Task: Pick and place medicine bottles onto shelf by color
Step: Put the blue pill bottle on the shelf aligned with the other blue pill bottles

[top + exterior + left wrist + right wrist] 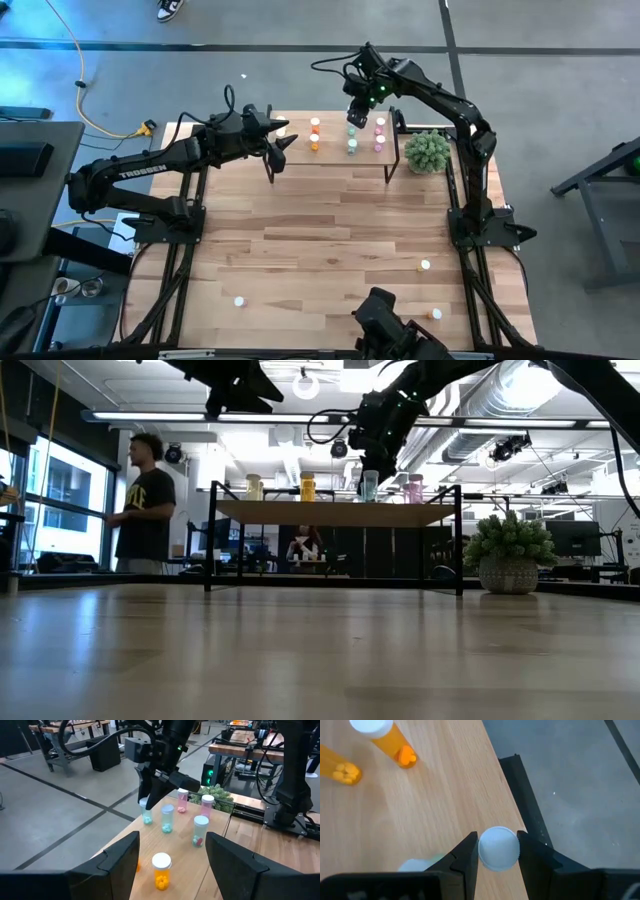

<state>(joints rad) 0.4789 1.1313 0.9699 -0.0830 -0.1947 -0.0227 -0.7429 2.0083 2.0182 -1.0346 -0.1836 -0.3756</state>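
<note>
Placement step in hand, I'd say — right gripper (497,851) is clamped on a green bottle's white cap (499,848), standing it at the shelf's (330,157) far edge in the green row. Next it needs to let go cleanly and lift straight up — left gripper (172,852) hovers spread wide near the orange bottle (161,870).

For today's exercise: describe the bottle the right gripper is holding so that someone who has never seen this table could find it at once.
Start at the shelf along the table's far edge, beside the plant. Its green bottles stand in a line between the orange and pink ones. The green bottle at the far end is the only one pinched between the right gripper's fingers.
</note>
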